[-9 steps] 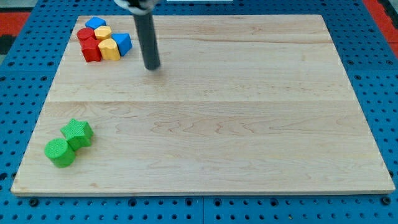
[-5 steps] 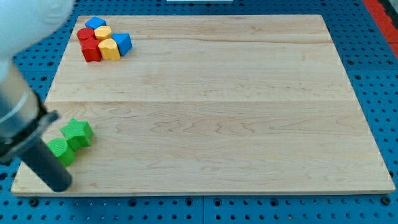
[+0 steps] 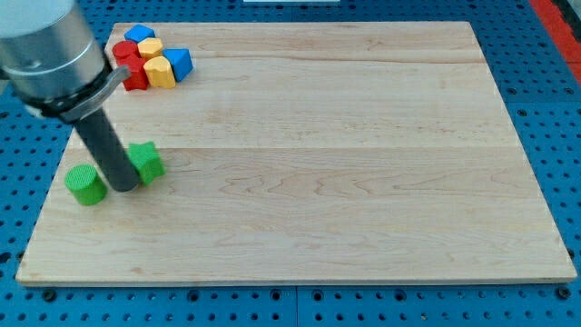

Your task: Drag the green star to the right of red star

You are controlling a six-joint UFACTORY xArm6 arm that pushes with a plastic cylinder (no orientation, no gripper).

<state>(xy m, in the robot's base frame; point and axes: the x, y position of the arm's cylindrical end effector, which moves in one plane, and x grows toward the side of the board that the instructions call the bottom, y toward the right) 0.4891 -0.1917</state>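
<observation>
**Operator:** How is the small green star-shaped block [image 3: 146, 161] expected to handle, and where is it?

**Technician:** It lies near the left edge of the pale wooden board [image 3: 363, 182], about mid-depth. It looks rigid and light, with a flat base; I judge it will slide easily but may rotate if pushed off-centre, because its lobed sides give an uneven contact face. There is nothing to take hold of it with: the arm carries no jaws, only a straight dark rod, so opening or closing does not apply. Contact should be made squarely on a side face.

**Operator:** Where is the rod relative to it?

**Technician:** My tip [image 3: 124, 187] sits at the star's left, near side, apparently touching it, between the star and the green round block [image 3: 86, 184], which lies just left of the rod.

**Operator:** And the target?

**Technician:** The red star-shaped block [image 3: 133, 74] is in the far left corner cluster, with a yellow block [image 3: 160, 72] against its right side, a second yellow block [image 3: 150, 47], a blue wedge-like block [image 3: 179, 62], another blue block [image 3: 139, 34] and a red block [image 3: 124, 51]. Space to the red star's right is occupied, so I judge the placement needs care.
</observation>
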